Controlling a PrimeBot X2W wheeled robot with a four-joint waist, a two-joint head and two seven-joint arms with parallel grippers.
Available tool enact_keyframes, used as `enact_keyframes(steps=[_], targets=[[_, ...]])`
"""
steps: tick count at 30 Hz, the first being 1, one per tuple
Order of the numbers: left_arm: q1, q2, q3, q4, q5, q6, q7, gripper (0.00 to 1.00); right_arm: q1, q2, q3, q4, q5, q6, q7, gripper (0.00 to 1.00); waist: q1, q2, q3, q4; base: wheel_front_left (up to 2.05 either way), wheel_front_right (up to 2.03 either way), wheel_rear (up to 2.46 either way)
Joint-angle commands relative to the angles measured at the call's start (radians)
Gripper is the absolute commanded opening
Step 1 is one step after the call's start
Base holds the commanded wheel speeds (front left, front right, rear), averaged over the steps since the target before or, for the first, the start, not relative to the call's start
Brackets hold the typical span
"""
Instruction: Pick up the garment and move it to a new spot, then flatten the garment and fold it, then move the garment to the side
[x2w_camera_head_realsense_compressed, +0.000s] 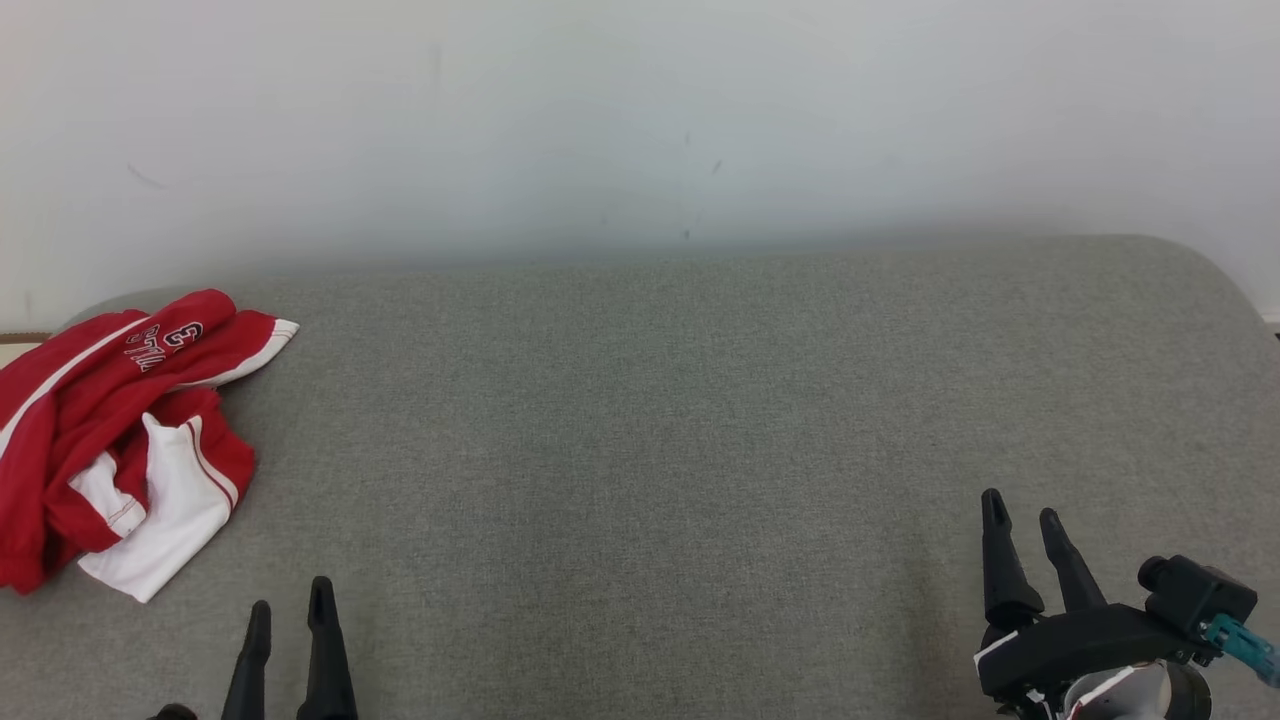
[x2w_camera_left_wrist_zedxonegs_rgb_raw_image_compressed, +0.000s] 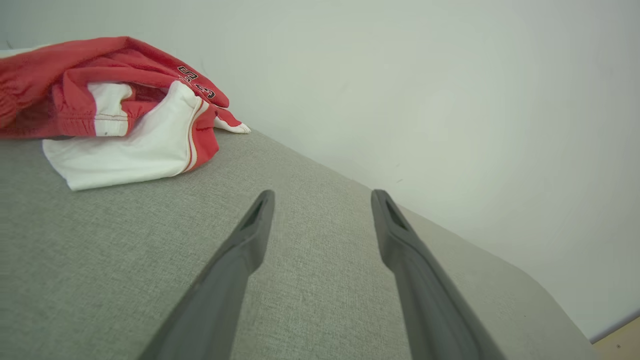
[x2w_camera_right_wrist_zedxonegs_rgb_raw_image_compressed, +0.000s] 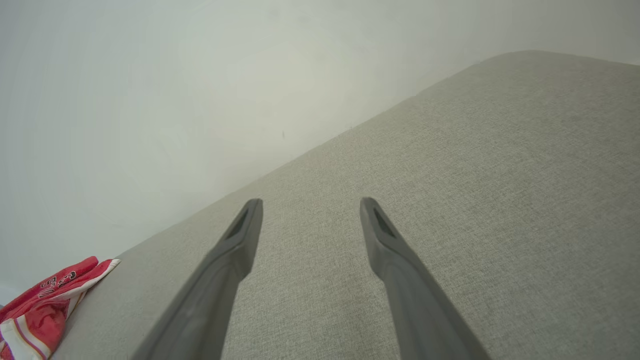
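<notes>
- Nearest the camera, the left gripper (x2w_camera_head_realsense_compressed: 290, 595) rises from the front edge of the bench (x2w_camera_head_realsense_compressed: 650, 450). Its two dark fingers are spread apart with nothing between them.
- Right gripper (x2w_camera_head_realsense_compressed: 1020, 507) stands toward the front right corner, likewise spread wide and empty, well apart from the cloth.
- Garment (x2w_camera_head_realsense_compressed: 120, 430), a red and white sports top with dark lettering, lies crumpled in a heap along the left edge of the bench. It reaches back toward the rear left corner by the pale wall (x2w_camera_head_realsense_compressed: 640, 120).
- Its white panel is the part closest to the left gripper; the two are not touching.
- Judged step: the first pick-up, not yet begun, so the whole task seems to lie ahead.
- To do it well, the left gripper should likely reach toward the left edge and come down on a raised red fold rather than the flat white panel. It should close on cloth alone, not the bench fabric beneath.
- Lifting high would help, since the tangled heap may drag.
- Broad bare middle of the bench looks a fit new spot, with room to spread.
- Garment rests straight on the grey fabric, not inside any basket, box or bag.
</notes>
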Motion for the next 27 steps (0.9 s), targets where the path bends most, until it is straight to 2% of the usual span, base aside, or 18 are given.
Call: enact_keyframes(steps=[1, 15, 27], targets=[[0.01, 0.005, 0.012, -0.013, 0.036, 0.003, -0.001, 1.0, -0.002, 0.0, 0.012, -0.015, -0.028, 0.0, -0.013, 1.0, 0.0, 0.0, -0.001, 0.001, 0.0, 0.0, 0.0], [0.04, 0.009, 0.049, -0.011, 0.228, 0.027, -0.001, 1.0, 0.016, -0.005, 0.083, -0.019, -0.23, 0.001, -0.075, 1.0, 0.0, 0.0, -0.017, 0.01, 0.0, 0.0, 0.0], [0.063, 0.018, 0.07, -0.023, 0.343, 0.055, -0.002, 1.0, 0.026, -0.016, 0.137, -0.015, -0.34, 0.001, -0.119, 1.0, 0.0, 0.0, -0.03, 0.008, 0.0, 0.0, 0.0]])
